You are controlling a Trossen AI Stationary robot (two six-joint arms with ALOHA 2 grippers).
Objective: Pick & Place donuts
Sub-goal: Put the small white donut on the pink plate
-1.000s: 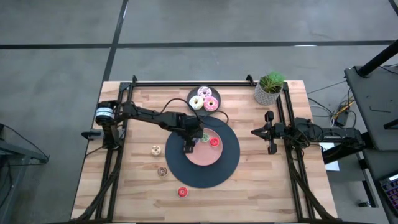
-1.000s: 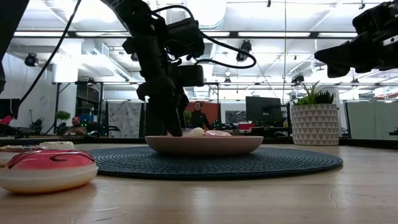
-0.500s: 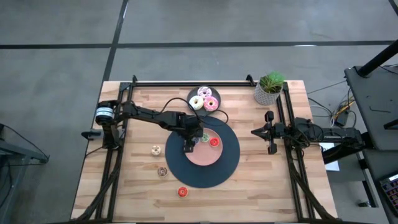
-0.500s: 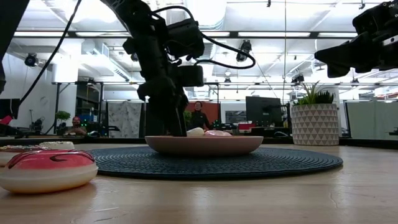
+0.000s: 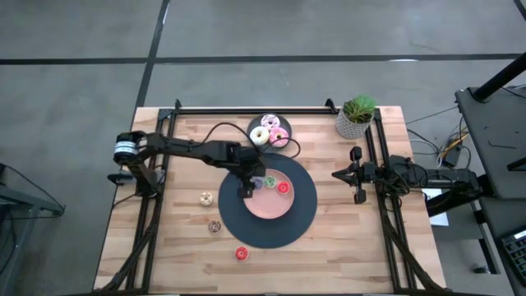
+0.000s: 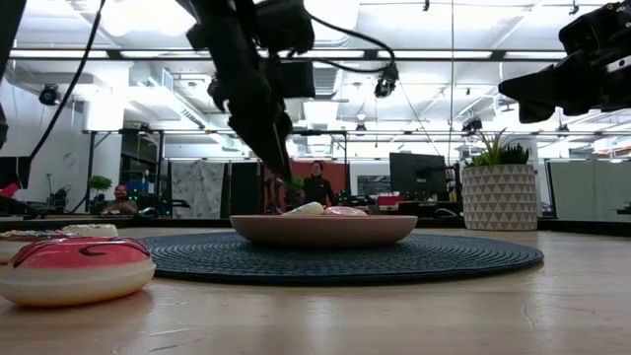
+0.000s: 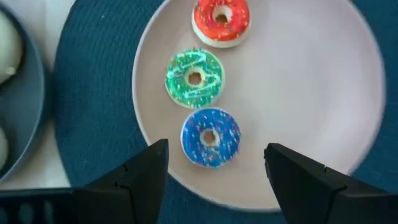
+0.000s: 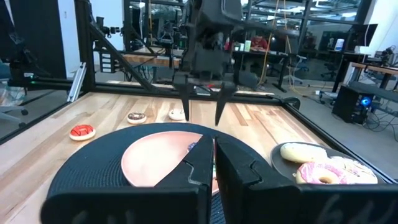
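Blue donut (image 7: 210,137) lies on pink plate (image 7: 323,93), seemingly beneath spread left pincer (image 7: 214,163).

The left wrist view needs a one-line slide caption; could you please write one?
Open left gripper above a round pink plate holding small red, green and blue sprinkled toy donuts.

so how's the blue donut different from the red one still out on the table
The blue donut lies on the pink plate, near its rim, beside the green donut; the red donut on the wood lies alone on the bare table, off the round dark mat. Their icing is blue against red. The open left hand hangs right over the blue one; no hand is near the red one. Both are small rings lying flat.
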